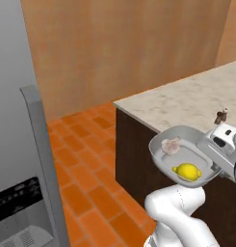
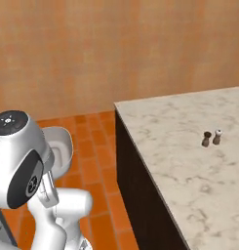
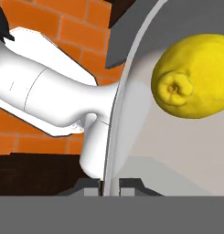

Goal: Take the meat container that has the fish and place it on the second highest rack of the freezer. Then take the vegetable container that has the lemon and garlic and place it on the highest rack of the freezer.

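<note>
We see the end effector (image 3: 110,186) clenched on the rim of the vegetable container (image 1: 163,144), its tips pinching the thin wall at the bottom of the hand view; the container is held in the air off the corner of the marble bench (image 1: 187,99), above the orange tiled floor (image 1: 85,164); inside it the garlic (image 1: 170,145) lies toward 10 o'clock and the lemon (image 1: 187,171) toward 5 o'clock, apart from each other; in the hand view the lemon (image 3: 195,77) sits at 2 o'clock, just beside the rim; on the bench two small shakers (image 2: 212,138) stand close together; the grey freezer door (image 1: 37,159) stands at 9 o'clock in the left base view.
</note>
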Motion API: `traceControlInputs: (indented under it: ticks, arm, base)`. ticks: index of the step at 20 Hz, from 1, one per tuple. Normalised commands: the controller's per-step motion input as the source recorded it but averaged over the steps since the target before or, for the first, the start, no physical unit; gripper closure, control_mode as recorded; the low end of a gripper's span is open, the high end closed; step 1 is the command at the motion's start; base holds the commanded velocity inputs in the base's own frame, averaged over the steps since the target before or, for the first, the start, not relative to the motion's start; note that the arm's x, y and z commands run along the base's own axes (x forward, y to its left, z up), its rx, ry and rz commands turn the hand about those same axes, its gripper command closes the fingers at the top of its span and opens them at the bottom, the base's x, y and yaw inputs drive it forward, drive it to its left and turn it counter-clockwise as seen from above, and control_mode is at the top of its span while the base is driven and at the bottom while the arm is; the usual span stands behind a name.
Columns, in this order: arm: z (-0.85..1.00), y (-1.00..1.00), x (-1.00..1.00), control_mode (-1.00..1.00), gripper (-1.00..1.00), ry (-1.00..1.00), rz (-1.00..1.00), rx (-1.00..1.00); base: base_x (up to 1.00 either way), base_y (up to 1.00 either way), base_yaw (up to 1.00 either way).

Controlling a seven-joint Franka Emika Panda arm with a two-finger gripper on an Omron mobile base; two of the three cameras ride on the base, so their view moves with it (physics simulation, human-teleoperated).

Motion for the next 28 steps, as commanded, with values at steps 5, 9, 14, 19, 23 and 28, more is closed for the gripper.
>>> traceControlInputs:
  ticks: [5,9,14,19,23,28]
  arm:
    - [0.0,0.0,0.0,1.0,1.0,0.0,0.0,0.0]
    - [0.0,0.0,0.0,1.0,1.0,0.0,0.0,0.0]
    - [0.0,0.0,0.0,1.0,1.0,0.0,0.0,0.0]
    - [0.0,0.0,0.0,1.0,1.0,0.0,0.0,0.0]
    - [0.0,0.0,0.0,1.0,1.0,0.0,0.0,0.0]
    - [0.0,0.0,0.0,1.0,1.0,0.0,0.0,0.0]
  base:
    - [1.0,0.0,0.02]
    - [1.0,0.1,0.17]
    - [0.95,0.23,0.41]
    - [0.98,0.27,0.58]
    - [0.91,0.23,0.67]
    - [0.78,0.23,0.7]
